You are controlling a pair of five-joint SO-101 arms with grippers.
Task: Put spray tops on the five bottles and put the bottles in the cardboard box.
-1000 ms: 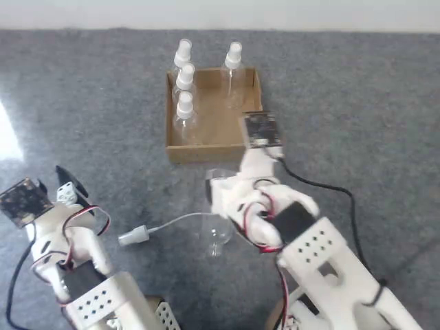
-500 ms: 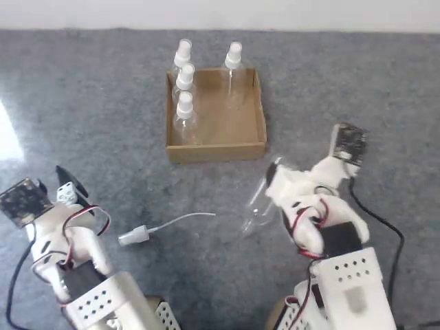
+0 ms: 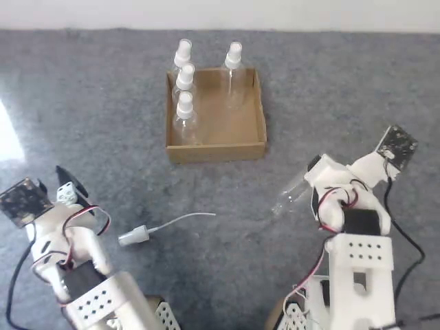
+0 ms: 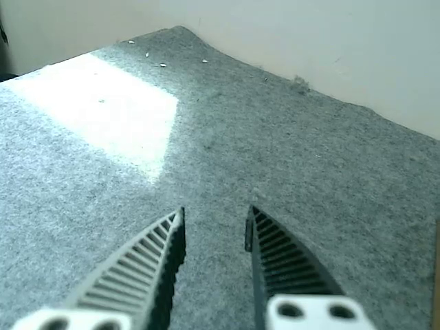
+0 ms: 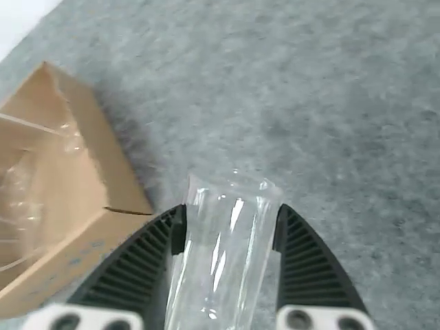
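My right gripper [image 3: 307, 187] [image 5: 230, 223] is shut on a clear bottle [image 3: 289, 194] [image 5: 223, 240] with no top, held tilted above the carpet to the right of the cardboard box [image 3: 216, 150] [image 5: 75, 206]. Several capped bottles [image 3: 185, 113] stand in the box. A white spray top [image 3: 134, 236] with its long tube lies on the carpet between the arms. My left gripper [image 4: 214, 230] is open over bare carpet at the near left, with nothing between its fingers.
Grey carpet [image 3: 344, 89] covers the whole floor, with a pale wall [image 3: 220, 14] along the far edge. A bright patch of light [image 4: 103, 103] falls on the carpet at the left.
My right arm has swung to the right, carrying the uncapped bottle from beside the spray top's tube away from the box front. The left arm has not moved.
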